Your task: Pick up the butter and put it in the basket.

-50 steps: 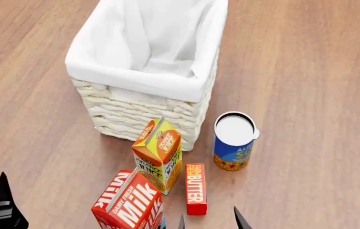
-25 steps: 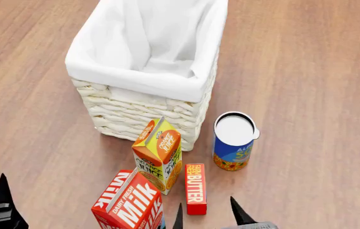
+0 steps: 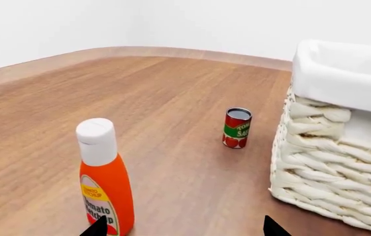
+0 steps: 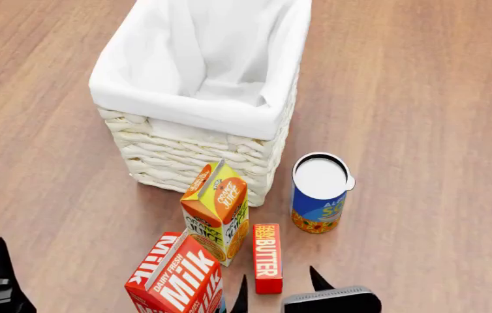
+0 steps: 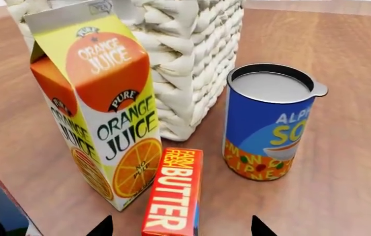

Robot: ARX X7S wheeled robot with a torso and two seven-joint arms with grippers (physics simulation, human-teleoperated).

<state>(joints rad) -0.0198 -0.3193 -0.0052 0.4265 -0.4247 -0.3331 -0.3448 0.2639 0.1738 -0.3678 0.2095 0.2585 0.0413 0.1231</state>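
Now your right gripper [image 4: 276, 287], fingers wide and empty, straddles the slim red butter box [image 4: 268, 257] lying near the cream wicker basket [image 4: 189, 147]; next, descend and close.

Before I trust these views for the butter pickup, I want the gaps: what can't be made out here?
- Slim red butter box: near end cut off by the right wrist view's edge.
- Red-and-white milk carton: base cut off by the head view's edge.
- Cream wicker basket: floor hidden under its white cloth liner.
- Right gripper: only its fingertips show.
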